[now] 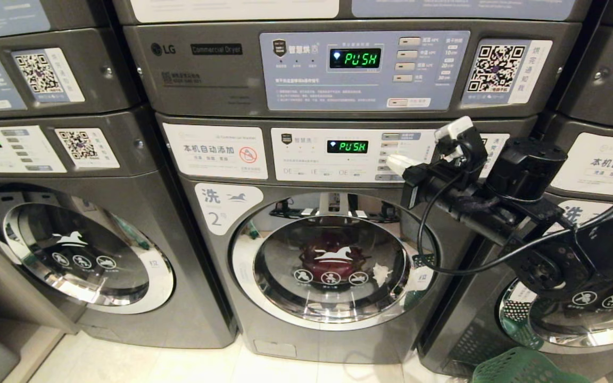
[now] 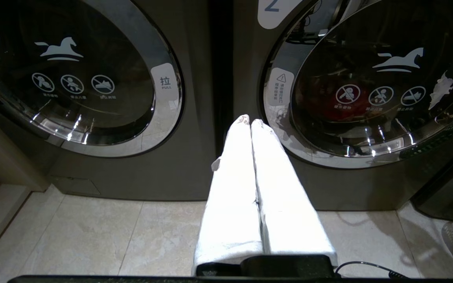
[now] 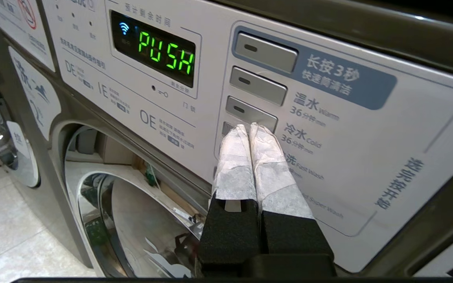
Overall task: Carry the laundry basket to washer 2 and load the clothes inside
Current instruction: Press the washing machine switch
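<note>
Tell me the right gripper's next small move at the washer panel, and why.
Probably press straight in: the right gripper, shut, has its fingertips at the fourth button on washer 2, the display reads PUSH, and the door is closed with clothes inside.

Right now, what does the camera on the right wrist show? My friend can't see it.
The right gripper, its white-wrapped jaws shut together, points at a grey button on the control panel of washer 2. A green display beside the buttons reads PUSH, and the washer's round chrome-rimmed door sits below.
</note>
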You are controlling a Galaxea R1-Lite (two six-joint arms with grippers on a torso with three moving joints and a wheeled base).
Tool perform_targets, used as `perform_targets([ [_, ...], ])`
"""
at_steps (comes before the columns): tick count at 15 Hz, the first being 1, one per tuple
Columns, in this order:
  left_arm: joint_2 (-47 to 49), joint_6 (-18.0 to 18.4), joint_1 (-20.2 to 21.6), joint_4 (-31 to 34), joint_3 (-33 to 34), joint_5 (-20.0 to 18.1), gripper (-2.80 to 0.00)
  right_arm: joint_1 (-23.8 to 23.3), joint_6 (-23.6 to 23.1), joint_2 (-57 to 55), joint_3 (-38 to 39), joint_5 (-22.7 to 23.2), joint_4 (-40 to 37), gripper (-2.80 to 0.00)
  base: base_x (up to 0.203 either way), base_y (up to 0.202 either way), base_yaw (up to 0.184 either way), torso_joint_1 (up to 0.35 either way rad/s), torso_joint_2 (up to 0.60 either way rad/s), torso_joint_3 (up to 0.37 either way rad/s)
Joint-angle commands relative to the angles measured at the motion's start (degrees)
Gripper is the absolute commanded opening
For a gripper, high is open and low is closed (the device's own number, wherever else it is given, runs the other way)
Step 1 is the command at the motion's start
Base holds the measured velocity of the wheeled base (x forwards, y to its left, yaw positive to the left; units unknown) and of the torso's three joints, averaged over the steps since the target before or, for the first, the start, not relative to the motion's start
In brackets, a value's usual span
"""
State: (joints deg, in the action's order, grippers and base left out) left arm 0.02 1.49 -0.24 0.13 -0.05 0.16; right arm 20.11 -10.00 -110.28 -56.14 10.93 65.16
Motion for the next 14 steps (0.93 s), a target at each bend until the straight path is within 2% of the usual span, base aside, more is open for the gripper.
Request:
perform_targets([
  [1,-0.02,0.01,-0.02,-0.03,-0.02,0.02,-2.8,-0.2,-0.05,0.59,0.24,-0.04,0.32,-2.8,0.0,0.0,0.0,0.0,0.0,0.0],
  [6,-0.02,0.01,-0.02,-0.04,-0.04,0.02,-2.8,-0.65,-0.11,1.12,1.03,-0.04,0.32,-2.8,0.0,0.0,0.0,0.0,0.0,0.0],
  [14,-0.02,0.01,-0.02,0.04,-0.04,0.02,-2.8,1.44,-0.29,-0.82,0.23,-0.19,0.49,-2.8,0.0,0.0,0.0,0.0,0.0,0.0],
])
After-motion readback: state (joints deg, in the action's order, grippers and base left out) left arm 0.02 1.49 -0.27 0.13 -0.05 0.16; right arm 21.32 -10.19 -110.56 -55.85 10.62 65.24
